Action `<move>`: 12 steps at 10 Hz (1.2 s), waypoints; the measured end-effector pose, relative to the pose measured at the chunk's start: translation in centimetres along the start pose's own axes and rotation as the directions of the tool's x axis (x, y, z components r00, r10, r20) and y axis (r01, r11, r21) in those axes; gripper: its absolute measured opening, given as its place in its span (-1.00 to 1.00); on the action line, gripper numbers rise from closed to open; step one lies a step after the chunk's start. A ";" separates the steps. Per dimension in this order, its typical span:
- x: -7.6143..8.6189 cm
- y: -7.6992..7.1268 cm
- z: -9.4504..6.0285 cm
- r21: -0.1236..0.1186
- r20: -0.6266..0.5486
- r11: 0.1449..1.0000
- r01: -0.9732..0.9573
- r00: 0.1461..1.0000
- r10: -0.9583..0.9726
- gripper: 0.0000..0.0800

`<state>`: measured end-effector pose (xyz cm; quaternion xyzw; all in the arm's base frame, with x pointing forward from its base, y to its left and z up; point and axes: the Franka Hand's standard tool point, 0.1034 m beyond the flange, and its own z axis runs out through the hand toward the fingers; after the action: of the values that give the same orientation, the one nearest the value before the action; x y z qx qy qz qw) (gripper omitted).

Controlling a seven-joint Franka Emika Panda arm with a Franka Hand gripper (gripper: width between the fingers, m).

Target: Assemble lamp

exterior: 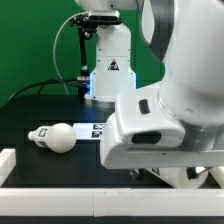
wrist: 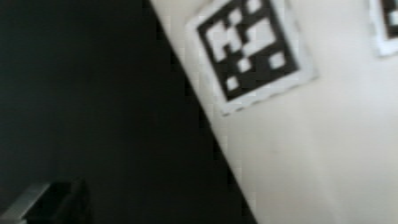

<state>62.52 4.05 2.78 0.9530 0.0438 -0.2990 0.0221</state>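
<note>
- Matte white bulb point(exterior: 56, 137) lies on its side on the black worktop point(exterior: 30, 108), toward the exterior view's left, neck pointing that way.
- The marker board point(exterior: 97, 130) sits just beside its round end.
- The arm point(exterior: 185, 70) largely hides the pincer point(exterior: 138, 170); it stands wide open.
- The wrist view shows a blurred tagged white surface point(wrist: 311, 150).

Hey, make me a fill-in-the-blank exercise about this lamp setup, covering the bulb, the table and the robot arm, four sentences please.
1. The bulb lies on its ___, not upright.
2. The table under it is ___ in colour.
3. The backdrop behind the robot arm is ___.
4. In the exterior view, the bulb lies toward that view's ___ of the marker board.

Missing words: side; black; green; left.
</note>
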 end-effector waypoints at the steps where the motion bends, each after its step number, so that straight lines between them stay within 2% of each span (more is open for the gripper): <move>1: -0.1 -0.1 0.3 0.000 0.049 1.000 0.000 0.999 0.000 0.75; 2: -0.6 -0.1 0.3 0.000 0.064 1.000 0.000 0.998 0.000 0.75; 4: -5.1 0.3 1.4 0.000 0.203 1.000 -0.005 0.979 0.005 0.75; 5: -5.5 0.3 1.8 -0.001 0.227 1.000 -0.007 0.974 0.007 0.75; 12: -5.3 0.2 2.1 -0.001 0.225 1.000 -0.005 0.974 0.005 0.75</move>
<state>57.04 3.30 4.13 0.9131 0.0384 -0.4050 0.0280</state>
